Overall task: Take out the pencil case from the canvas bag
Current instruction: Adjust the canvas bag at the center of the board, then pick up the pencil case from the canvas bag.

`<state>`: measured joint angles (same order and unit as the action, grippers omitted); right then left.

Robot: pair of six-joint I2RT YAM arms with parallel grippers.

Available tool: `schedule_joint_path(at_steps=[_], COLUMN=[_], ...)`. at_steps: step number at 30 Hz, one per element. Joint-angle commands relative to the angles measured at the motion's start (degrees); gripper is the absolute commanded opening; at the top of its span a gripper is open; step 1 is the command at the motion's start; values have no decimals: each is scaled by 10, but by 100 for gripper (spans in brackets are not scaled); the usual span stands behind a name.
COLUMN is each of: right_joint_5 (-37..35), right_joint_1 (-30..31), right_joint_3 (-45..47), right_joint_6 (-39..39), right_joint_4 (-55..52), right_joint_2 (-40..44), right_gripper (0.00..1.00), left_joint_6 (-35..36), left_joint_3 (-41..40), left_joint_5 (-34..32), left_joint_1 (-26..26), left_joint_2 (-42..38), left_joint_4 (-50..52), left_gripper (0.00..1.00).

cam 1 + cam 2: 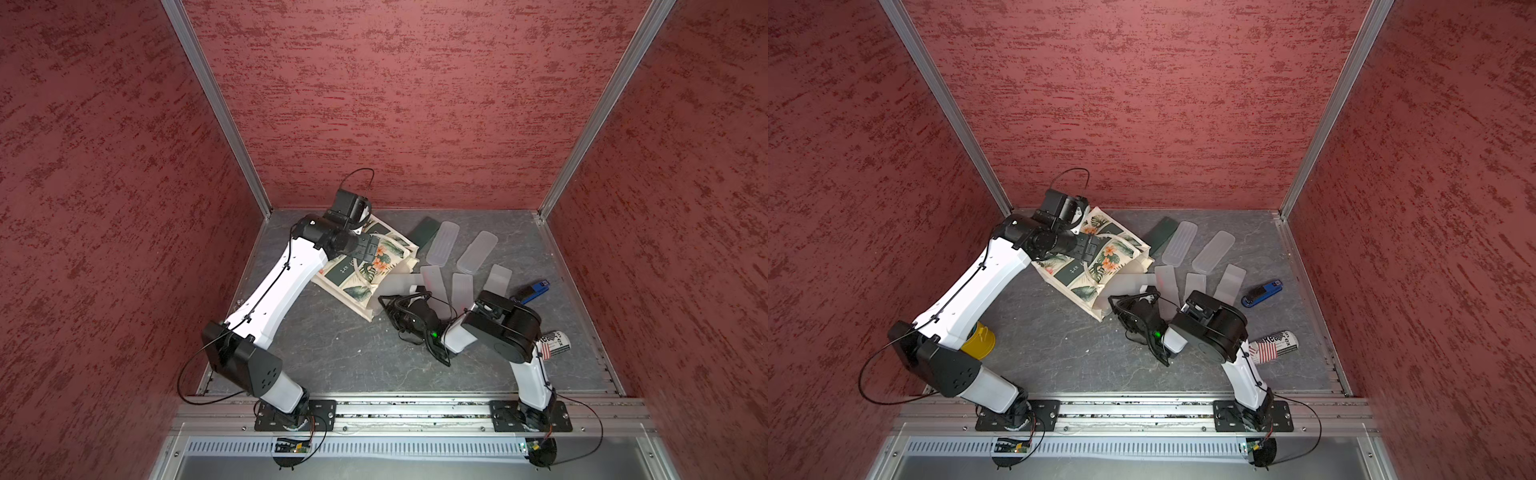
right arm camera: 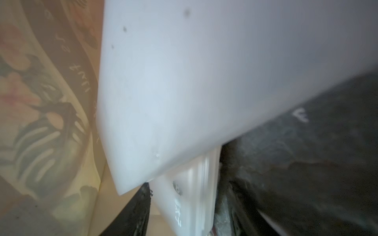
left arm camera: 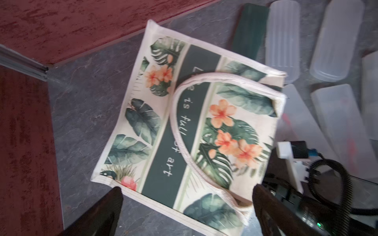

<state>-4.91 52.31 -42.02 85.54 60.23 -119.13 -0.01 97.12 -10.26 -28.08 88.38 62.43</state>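
Observation:
The canvas bag (image 1: 359,272) (image 1: 1086,266) (image 3: 184,122) lies on its side at the back left, leaf-and-flower print up, one rope handle across it. My left gripper (image 1: 374,251) (image 3: 187,189) hovers well above the bag, open, nothing between its fingers. My right gripper (image 1: 390,301) (image 2: 184,194) is at the bag's mouth, part open, close to a translucent white pencil case (image 2: 184,206) (image 1: 399,282). In the right wrist view a broad white plastic surface fills most of the picture, with the bag's inner cloth beside it.
Several translucent cases (image 1: 442,247) (image 1: 478,251) and a dark green one (image 1: 428,235) lie to the right of the bag. A blue stapler (image 1: 536,291) and a printed can (image 1: 555,343) sit at the right. A yellow cup (image 1: 982,340) stands under the left arm.

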Motion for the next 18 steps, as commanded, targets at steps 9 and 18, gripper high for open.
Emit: schedule_joint_path(at_steps=[9,18], right_joint_5=[-39,-50], right_joint_1=[-7,-46], right_joint_3=[102,141], right_joint_6=[34,85], right_joint_4=[18,106], right_joint_2=[88,72], right_gripper=[78,80], left_joint_6=[-77,-91], left_joint_3=[-76,-75], left_joint_5=[34,13], left_joint_1=[-54,-84], left_joint_2=[-9,14], left_joint_4=[-36,-38], left_gripper=[100,100])
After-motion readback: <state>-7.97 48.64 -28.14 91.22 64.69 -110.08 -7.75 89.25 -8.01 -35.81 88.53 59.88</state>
